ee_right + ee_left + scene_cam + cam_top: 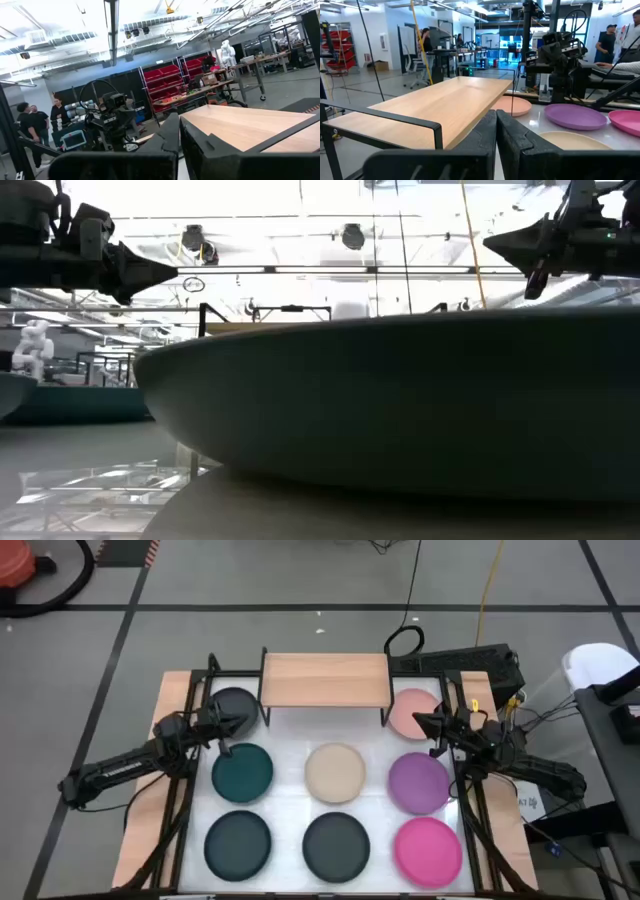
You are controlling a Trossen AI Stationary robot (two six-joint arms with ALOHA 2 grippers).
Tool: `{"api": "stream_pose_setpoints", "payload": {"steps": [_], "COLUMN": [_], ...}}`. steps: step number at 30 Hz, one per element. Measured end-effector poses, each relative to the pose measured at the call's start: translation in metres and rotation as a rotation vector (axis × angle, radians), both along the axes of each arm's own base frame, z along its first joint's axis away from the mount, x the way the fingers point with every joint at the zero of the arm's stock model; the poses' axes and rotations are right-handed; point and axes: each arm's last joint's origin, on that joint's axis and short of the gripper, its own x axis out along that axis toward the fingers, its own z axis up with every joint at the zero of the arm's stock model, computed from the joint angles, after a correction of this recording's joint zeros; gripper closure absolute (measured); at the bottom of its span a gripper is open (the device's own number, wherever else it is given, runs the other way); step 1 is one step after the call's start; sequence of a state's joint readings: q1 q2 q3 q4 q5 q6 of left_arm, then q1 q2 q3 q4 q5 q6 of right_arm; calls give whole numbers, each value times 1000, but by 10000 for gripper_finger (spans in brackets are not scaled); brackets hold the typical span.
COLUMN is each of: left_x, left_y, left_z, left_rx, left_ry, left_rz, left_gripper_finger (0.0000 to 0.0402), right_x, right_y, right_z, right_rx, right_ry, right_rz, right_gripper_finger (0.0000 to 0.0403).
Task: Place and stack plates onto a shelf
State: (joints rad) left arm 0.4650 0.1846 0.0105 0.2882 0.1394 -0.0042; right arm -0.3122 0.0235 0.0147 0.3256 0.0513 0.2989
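Both tools closed and empty above the desk, plates not yet on the shelf

The white desk (300, 755) carries the light-wood shelf (325, 680) at its far edge — it stands between the two tools and nothing lies on it. The left tool (243, 720) hovers with fingers pressed together over the dark grey plate (232, 703), and the teal plate (242, 771) lies just below it, nearer the front. The right tool (420, 721) hovers, also with fingers together, over the pale pink plate (410, 712), with the purple plate (418, 782) just in front of it. Between the tools lies the beige plate (335, 772); further to the front lie two dark plates and the magenta plate (428, 849).
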Motion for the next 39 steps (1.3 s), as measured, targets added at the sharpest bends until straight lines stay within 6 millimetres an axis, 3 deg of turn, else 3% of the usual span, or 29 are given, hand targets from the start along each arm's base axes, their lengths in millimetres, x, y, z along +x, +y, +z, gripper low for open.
{"api": "stream_pose_setpoints", "payload": {"steps": [19, 22, 30, 39], "left_x": [0, 0, 0, 0], "left_y": [0, 0, 0, 0], "left_z": [0, 0, 0, 0], "left_rx": [0, 0, 0, 0], "left_ry": [0, 0, 0, 0], "left_rz": [0, 0, 0, 1], "left_gripper_finger": [387, 387, 387, 387], "right_x": [-1, 2, 7, 36], "right_y": [0, 0, -2, -11], "right_z": [3, -3, 21, 29], "right_rx": [5, -7, -12, -10], "right_ry": [-30, 65, 230, 449], "right_rz": [7, 17, 5, 10], "right_gripper_finger": [403, 403, 403, 403]}}
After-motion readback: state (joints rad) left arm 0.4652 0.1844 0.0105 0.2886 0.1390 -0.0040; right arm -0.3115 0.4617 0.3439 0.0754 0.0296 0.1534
